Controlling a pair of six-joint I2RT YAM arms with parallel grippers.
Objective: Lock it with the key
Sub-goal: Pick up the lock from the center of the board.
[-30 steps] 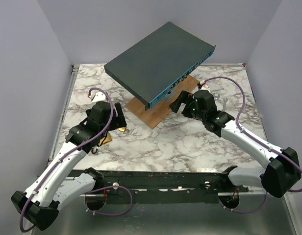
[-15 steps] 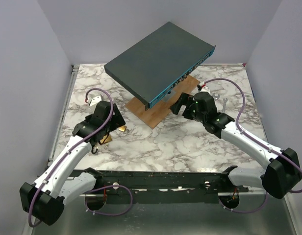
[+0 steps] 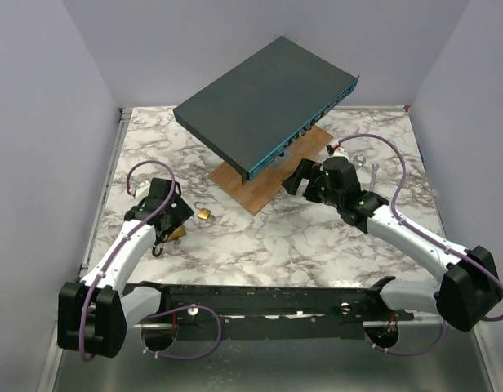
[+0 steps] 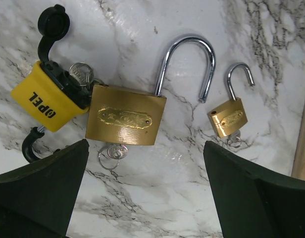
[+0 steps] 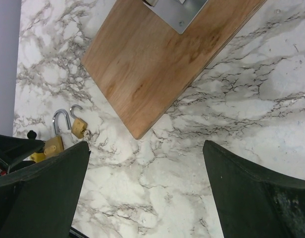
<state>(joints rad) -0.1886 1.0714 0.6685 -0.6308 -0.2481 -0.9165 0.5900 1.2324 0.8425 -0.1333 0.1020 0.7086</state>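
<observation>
A marble desk (image 3: 260, 237) is carrying three padlocks near its left side. A large brass padlock (image 4: 125, 119) is lying flat with its shackle swung open and a key ring (image 4: 113, 153) showing at its lower edge. A yellow padlock (image 4: 43, 101) is touching its left side. A small brass padlock (image 4: 228, 117), also open, is lying just to its right, apart from it. The left arm (image 3: 125, 245) is hovering over them, its jaws standing wide apart. The right arm (image 3: 398, 229) is hanging near a wooden board (image 5: 162, 54), its jaws also spread wide.
</observation>
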